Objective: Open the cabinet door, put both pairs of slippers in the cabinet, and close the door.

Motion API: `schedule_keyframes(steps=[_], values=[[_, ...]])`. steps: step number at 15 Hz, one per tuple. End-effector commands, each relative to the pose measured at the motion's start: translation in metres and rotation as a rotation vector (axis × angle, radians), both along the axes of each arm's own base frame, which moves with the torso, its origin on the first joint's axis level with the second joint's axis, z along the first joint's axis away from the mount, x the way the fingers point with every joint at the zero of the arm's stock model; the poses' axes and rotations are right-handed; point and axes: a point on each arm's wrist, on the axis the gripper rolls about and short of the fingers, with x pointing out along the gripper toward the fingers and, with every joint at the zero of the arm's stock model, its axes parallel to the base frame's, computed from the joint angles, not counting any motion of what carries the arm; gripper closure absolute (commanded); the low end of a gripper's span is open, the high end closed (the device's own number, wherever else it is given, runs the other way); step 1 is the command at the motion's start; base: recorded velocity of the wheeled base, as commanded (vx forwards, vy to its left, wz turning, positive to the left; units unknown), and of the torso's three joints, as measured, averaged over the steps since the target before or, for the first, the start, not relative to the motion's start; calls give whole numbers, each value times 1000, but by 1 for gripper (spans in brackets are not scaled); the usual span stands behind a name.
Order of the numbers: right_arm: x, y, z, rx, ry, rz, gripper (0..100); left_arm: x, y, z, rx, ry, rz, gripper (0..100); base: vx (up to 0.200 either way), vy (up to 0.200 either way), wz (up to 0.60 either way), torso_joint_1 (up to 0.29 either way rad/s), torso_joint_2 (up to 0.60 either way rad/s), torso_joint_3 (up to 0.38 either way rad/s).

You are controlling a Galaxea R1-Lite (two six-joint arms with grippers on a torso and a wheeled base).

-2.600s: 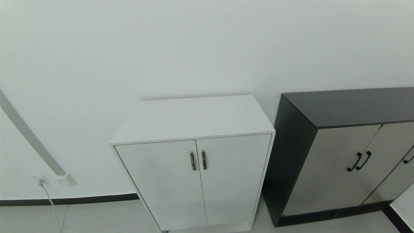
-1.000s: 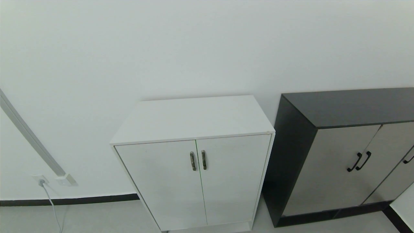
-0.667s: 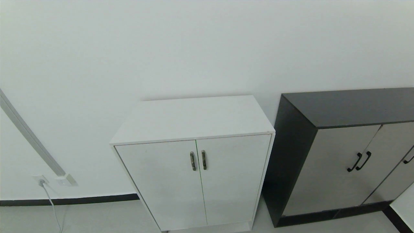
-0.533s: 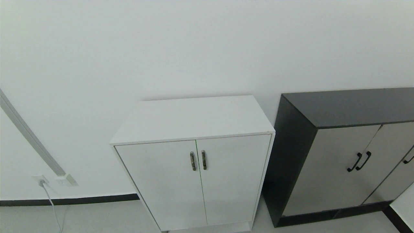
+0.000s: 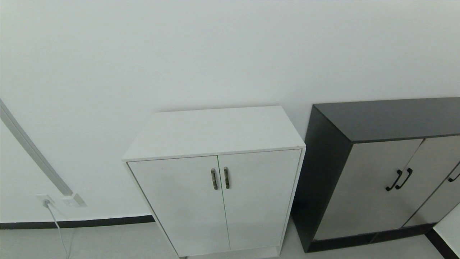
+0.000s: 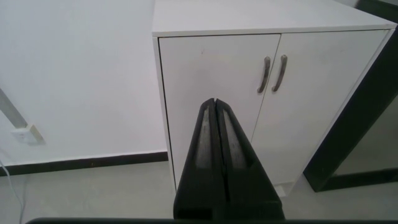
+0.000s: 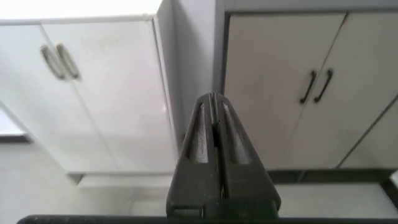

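A white two-door cabinet stands against the wall with both doors closed. Two bronze bar handles sit side by side at the seam between the doors. In the left wrist view the same cabinet and its handles lie some way ahead of my left gripper, which is shut with nothing in it. My right gripper is also shut and empty, held in front of the gap between the white cabinet and the dark one.
A black-framed cabinet with grey doors and black handles stands just right of the white one. A wall socket with a cable and a slanted cable duct are at the left. Light floor runs along a black baseboard.
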Motion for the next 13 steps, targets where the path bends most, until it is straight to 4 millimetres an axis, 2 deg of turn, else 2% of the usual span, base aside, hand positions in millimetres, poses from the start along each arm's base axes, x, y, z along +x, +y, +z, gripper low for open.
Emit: schedule_keyframes(steps=[1,6,13], values=[[1,0,-3,1,11,-3,100,0,0,0,-2,1,1,100,0,0,0,0,0,0],[1,-1,-2,75,8,-38,100,0,0,0,-2,1,2,100,0,0,0,0,0,0],[1,-1,-2,70,7,-43,100,0,0,0,3,0,-1,100,0,0,0,0,0,0]])
